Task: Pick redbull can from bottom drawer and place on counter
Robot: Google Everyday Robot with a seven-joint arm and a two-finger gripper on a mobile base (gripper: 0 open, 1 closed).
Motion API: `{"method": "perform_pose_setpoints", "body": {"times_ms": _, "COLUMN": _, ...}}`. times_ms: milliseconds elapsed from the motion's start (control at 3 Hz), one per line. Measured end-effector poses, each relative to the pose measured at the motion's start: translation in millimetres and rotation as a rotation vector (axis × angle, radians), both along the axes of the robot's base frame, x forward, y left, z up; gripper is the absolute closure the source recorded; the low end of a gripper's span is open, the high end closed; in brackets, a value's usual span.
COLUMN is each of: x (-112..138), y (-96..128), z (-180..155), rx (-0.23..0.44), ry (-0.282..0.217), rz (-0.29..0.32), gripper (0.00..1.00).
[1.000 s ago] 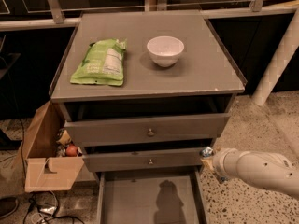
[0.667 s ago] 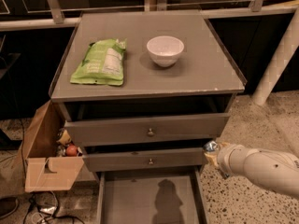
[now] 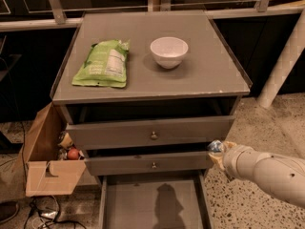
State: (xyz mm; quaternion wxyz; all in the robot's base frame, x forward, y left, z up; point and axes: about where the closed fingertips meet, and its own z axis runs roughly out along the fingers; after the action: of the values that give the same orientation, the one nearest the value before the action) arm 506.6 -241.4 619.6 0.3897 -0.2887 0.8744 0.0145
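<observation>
Plainly, the pincer point(image 3: 218, 152) is closed around the redbull can point(image 3: 214, 147), holding it just off the right end of the middle drawer point(image 3: 147, 165), above the open bottom drawer point(image 3: 128, 209) and below the surface's point(image 3: 209, 75) front right corner.

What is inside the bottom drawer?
Only bare grey floor and a shadow in the deep grey bottom drawer; its back and front are hidden. The hand, right of the middle drawer, holds the small blue-silver can.
</observation>
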Motion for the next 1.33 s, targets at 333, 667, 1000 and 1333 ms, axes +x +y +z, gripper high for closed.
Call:
{"method": "perform_pose_setpoints", "body": {"times_ms": 333, "x": 9, "y": 3, "z": 16, "rx": 0.007, "ry": -0.023, "rz": -0.001, "gripper": 1.0}}
{"method": "perform_pose_setpoints", "body": {"times_ms": 667, "x": 20, "y": 6, "z": 46, "rx": 0.0, "ry": -0.077, "rz": 0.002, "gripper": 1.0}}
{"method": "perform_pose_setpoints", "body": {"times_ms": 1000, "x": 23, "y": 9, "z": 81, "rx": -0.029, "ry": -0.145, "rz": 0.011, "gripper": 1.0}}
{"method": "perform_pose_setpoints", "body": {"times_ms": 1333, "x": 23, "y": 9, "z": 85, "rx": -0.032, "ry": -0.151, "rz": 0.012, "gripper": 1.0}}
